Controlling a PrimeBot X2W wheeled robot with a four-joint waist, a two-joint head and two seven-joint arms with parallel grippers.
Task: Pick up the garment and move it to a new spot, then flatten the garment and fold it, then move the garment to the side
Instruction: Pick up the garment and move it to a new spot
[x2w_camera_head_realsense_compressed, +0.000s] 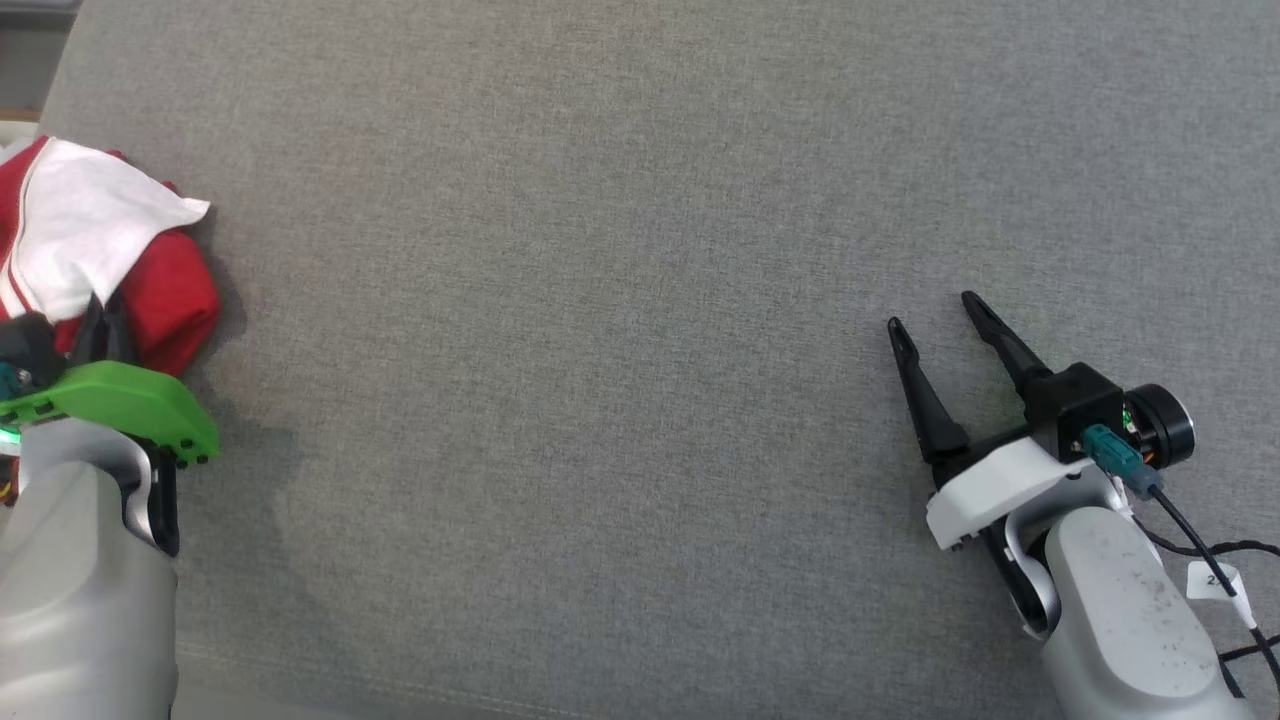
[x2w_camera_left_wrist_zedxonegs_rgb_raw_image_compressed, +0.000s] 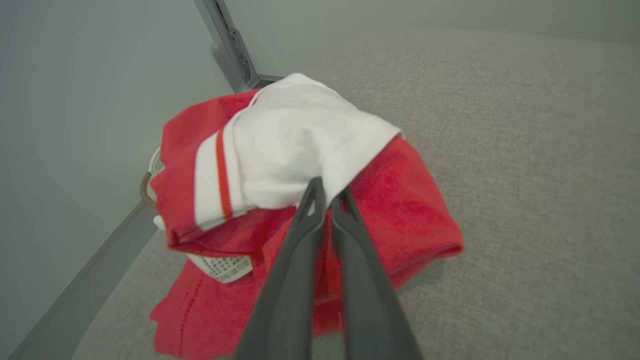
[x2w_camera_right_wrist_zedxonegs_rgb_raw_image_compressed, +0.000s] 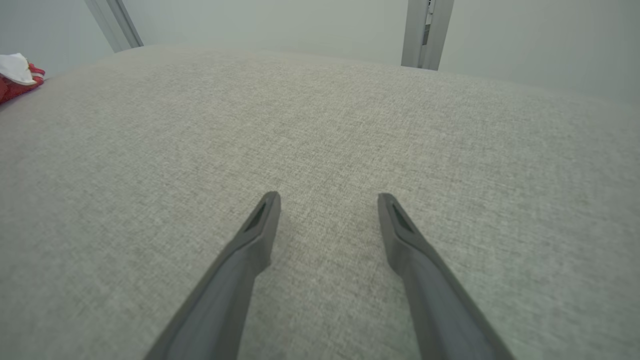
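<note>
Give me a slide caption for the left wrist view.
Left gripper closed on the crumpled red-and-white garment near a corner of the grey fabric surface.

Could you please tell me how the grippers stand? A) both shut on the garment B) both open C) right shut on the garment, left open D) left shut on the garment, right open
D: the left gripper pinches the red and white garment, its fingers together, while the right gripper stands open over the grey surface.
</note>
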